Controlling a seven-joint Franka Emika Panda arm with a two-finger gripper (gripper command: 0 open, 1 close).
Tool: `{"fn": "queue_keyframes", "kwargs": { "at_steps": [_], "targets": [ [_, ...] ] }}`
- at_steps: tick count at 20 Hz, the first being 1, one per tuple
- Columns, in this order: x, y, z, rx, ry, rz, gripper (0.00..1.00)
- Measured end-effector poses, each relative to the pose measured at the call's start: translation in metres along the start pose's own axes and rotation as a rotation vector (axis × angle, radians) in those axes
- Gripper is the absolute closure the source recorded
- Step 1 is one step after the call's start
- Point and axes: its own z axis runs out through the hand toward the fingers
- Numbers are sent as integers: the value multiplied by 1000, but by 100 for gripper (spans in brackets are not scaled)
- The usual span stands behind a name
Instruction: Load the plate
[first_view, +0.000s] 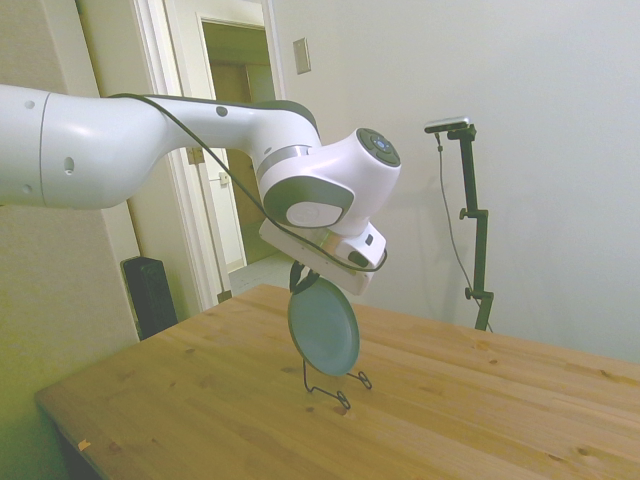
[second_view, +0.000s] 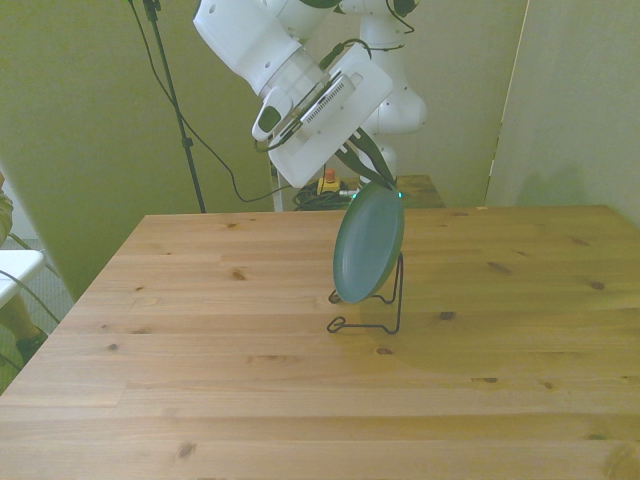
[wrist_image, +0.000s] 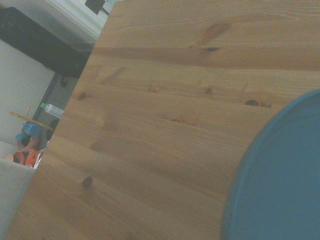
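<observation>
The dull teal plate (first_view: 323, 327) (second_view: 368, 248) stands on edge, nearly upright, over the middle of the wooden table (second_view: 200, 300). My gripper (first_view: 300, 283) (second_view: 382, 185) comes down at a slant from above and is shut on the plate's top rim. The plate's lower edge is down inside the thin black wire stand (first_view: 335, 385) (second_view: 375, 318), whose upright rises just behind it. Whether the plate's weight rests on the wire, I cannot tell. In the wrist view a blurred arc of the plate (wrist_image: 280, 185) shows against the table boards (wrist_image: 150, 100).
Bare wood surrounds the stand on all sides. A person's arm and a white seat show at the front view's left edge (second_view: 10, 270). Off the table's far side lie a dark speaker (first_view: 150, 295) and an open doorway (first_view: 235, 150).
</observation>
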Motion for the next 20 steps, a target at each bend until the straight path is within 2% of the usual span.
{"fn": "queue_keyframes", "kwargs": {
  "at_steps": [4,8,20],
  "targets": [
    [-5,8,13,37,2,3,100],
    [-12,15,13,85,6,-2,100],
    [-10,21,16,128,18,-3,100]
  ]
}}
